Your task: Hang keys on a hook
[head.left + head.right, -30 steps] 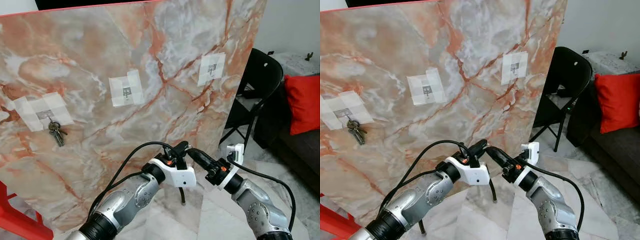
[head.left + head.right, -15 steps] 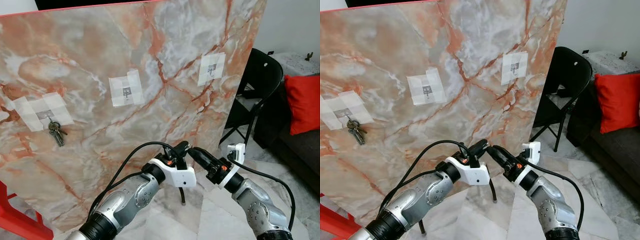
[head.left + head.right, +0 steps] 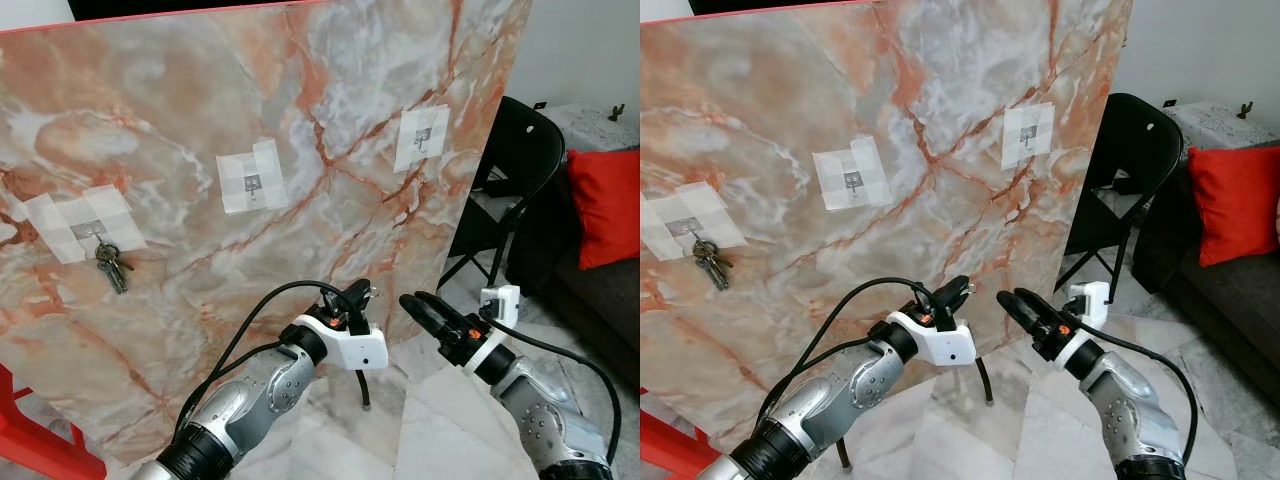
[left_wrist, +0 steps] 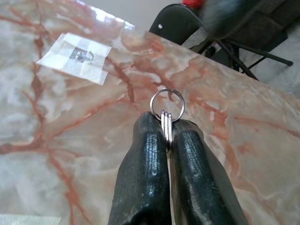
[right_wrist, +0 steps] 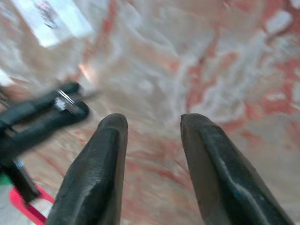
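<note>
Pinching a small silver key ring (image 4: 167, 104) with its flat metal keys between closed black fingers, the left gripper (image 3: 358, 292) low before the tall pink-and-orange marble-patterned board (image 3: 180, 130), ring poking past the fingertips and apart from every hook. Spread open and holding nothing, the right gripper (image 3: 417, 304) just beside it, fingers (image 5: 98, 164) parted toward the board. Fixed to the board on white tape patches, three small metal hooks: the left one (image 3: 97, 231) carrying another dark bunch of keys (image 3: 112, 266), the middle one (image 3: 253, 184) and the right one (image 3: 423, 137) bare, with a black folding chair (image 3: 515, 160) and a red cushion (image 3: 603, 205) off to the right.
</note>
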Controlling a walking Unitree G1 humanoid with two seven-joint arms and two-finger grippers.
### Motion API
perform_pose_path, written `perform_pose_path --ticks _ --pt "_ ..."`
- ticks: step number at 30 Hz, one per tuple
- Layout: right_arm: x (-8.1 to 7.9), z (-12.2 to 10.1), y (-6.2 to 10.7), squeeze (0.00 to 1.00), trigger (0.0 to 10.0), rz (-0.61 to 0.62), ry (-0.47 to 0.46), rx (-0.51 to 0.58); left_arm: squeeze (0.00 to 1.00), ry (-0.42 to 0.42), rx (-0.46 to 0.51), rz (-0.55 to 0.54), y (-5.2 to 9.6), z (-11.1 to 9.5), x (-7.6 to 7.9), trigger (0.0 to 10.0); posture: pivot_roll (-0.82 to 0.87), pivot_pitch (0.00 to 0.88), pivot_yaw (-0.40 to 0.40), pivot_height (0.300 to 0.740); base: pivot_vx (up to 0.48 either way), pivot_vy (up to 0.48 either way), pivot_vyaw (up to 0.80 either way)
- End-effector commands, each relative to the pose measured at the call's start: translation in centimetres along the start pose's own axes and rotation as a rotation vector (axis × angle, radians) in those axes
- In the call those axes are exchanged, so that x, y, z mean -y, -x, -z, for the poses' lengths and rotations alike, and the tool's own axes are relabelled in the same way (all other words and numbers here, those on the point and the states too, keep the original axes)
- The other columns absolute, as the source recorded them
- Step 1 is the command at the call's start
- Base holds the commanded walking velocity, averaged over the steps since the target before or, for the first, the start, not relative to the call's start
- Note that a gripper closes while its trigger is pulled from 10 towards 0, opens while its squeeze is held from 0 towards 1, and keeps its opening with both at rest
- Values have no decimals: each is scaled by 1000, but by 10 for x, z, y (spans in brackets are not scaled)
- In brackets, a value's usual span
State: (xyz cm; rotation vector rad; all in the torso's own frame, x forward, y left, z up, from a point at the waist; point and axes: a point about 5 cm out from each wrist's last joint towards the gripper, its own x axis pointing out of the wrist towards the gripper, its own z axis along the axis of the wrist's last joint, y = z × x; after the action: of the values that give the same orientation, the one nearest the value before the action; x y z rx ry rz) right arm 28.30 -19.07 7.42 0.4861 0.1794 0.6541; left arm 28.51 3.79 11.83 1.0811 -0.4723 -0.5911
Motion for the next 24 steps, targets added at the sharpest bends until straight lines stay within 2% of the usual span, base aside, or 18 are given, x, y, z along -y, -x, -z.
perform_pose_path --ticks 1,3,5,6,8,9,12,14,15,16,19,22,23,24 --pt "6 4 5 0 10000 44 6 -16 0 37 -45 -16 1 5 -1 10000 70 0 -58 740 0 0 0" --pt "12 12 6 0 10000 95 4 -50 0 94 -72 -17 1 8 -2 10000 70 0 -58 740 0 0 0" --pt "21 23 9 0 10000 190 10 -94 0 202 -119 -4 1 10 -2 10000 72 0 -58 740 0 0 0" --pt "22 24 10 0 10000 205 11 -99 0 227 -128 -4 1 11 -2 10000 72 0 -58 740 0 0 0" --pt "36 34 16 0 10000 351 2 -137 0 354 -183 -30 0 14 -6 10000 72 0 -58 740 0 0 0" --pt "42 43 22 0 10000 424 0 -174 0 419 -209 -53 -1 14 -11 10000 73 0 -56 740 0 0 0" --pt "50 56 33 0 10000 536 -24 -217 0 511 -253 -105 -4 17 -21 10000 73 0 -56 740 0 0 0" --pt "54 72 44 0 10000 616 -35 -281 0 623 -328 -187 -7 22 -35 10000 83 0 -58 740 0 0 0" --pt "55 84 53 0 10000 673 -40 -334 0 726 -386 -250 -9 26 -44 10000 83 0 -58 740 0 0 0" --pt "55 93 59 0 10000 707 -49 -368 0 766 -436 -295 -10 31 -51 10000 88 0 -56 740 0 0 0" --pt "54 99 61 0 10000 726 -68 -379 0 801 -485 -336 -9 36 -56 10000 87 0 -56 740 0 0 0" --pt "51 116 70 0 10000 780 -70 -451 0 889 -573 -403 -6 44 -64 10000 83 0 -49 740 0 0 0" --pt "48 126 73 0 10000 797 -60 -494 0 866 -627 -418 -7 46 -70 10000 83 0 -47 740 0 0 0" --pt "46 130 75 0 10000 802 -70 -505 0 863 -635 -434 -7 46 -74 10000 83 0 -47 740 0 0 0"
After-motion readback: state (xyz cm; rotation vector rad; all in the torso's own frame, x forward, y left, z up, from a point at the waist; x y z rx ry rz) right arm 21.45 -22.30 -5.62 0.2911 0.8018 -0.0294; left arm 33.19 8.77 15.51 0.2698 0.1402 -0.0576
